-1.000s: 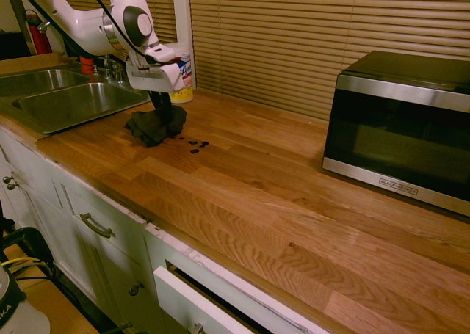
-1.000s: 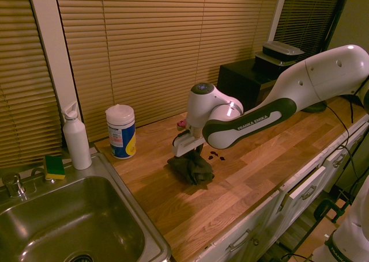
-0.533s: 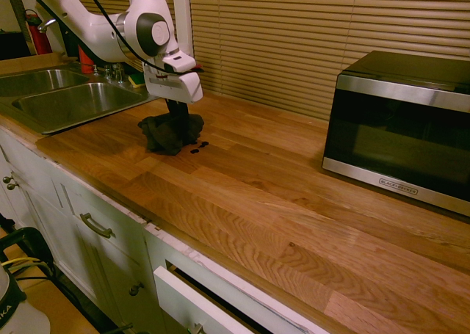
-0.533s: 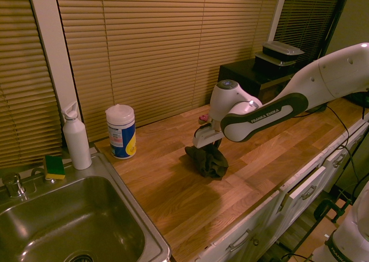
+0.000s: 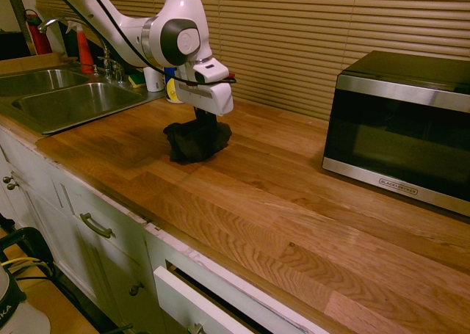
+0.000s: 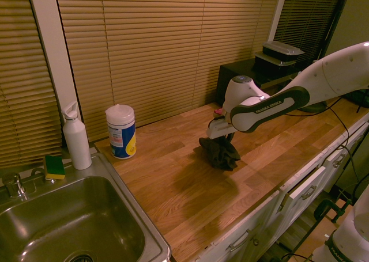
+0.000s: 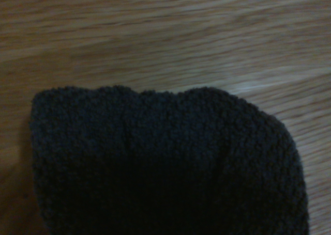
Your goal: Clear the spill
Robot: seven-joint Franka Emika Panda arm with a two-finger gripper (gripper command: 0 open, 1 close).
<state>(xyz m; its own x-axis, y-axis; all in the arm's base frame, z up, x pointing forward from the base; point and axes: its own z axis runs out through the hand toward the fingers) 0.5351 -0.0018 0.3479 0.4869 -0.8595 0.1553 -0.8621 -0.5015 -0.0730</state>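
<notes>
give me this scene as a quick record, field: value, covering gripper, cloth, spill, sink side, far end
gripper: shut on the dark cloth, pressed to the counter
spill: no dark specks visible in the exterior views; under the cloth can't be told
by sink: white bottle, green-yellow sponge
between sink and cloth: wipes canister
far end: microwave

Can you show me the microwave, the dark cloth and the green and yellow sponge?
Microwave [image 5: 400,136]: first exterior view, door.
Dark cloth [image 6: 221,154]: second exterior view, middle.
Sponge [image 6: 54,165]: second exterior view, green top.
</notes>
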